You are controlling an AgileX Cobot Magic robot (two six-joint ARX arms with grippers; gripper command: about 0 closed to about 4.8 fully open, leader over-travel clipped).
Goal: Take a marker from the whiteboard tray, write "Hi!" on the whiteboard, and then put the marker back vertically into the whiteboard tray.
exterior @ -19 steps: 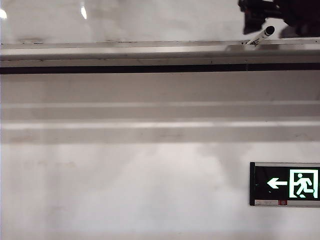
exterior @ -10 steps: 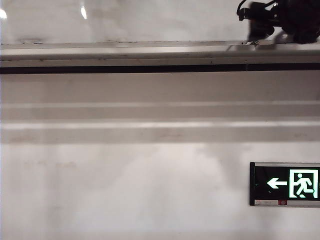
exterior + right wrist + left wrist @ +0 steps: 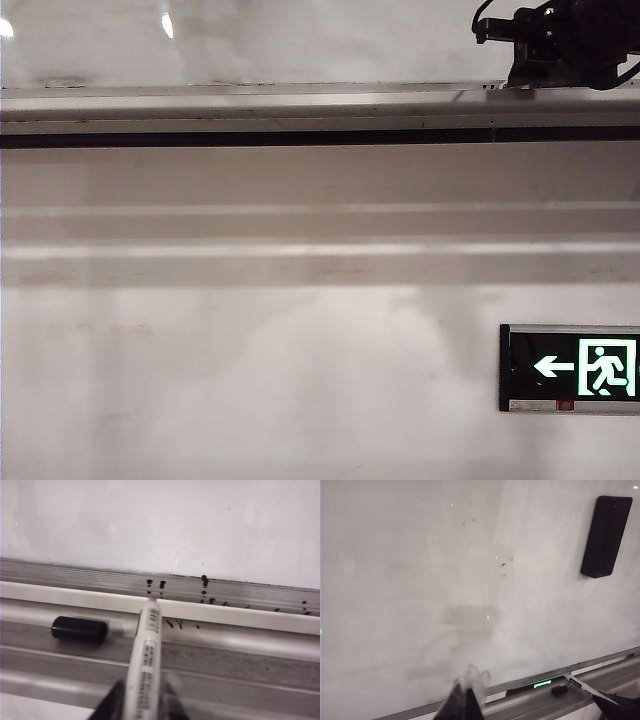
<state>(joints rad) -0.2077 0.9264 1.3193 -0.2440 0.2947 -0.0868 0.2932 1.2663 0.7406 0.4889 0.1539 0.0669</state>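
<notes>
1. Here the right gripper [image 3: 142, 700] sits low in the middle of the right wrist view, its jaws drawn in close against the marker [image 3: 146, 660]; whether the pads grip firmly yet I cannot tell.
2. The marker leans in the tray [image 3: 250, 645], its far end against the rail below the whiteboard [image 3: 160, 525], in the centre of that view. A loose black cap [image 3: 80, 629] lies on the tray at mid-left, apart from the barrel.
3. In the exterior view the right gripper [image 3: 540, 60] is at the upper right, down on the tray [image 3: 250, 105]; the marker is hidden there.
4. The left gripper [image 3: 467, 700] shows at the bottom centre of its view, near the whiteboard [image 3: 420, 580], pads together with nothing between them. A black eraser [image 3: 606, 536] hangs at the upper right.
5. Likely handling: light, stiff, smooth plastic, prone to twist or slip. Best held mid-barrel, across the printed label, squeezing moderately, so the tip stays steady for writing.
</notes>
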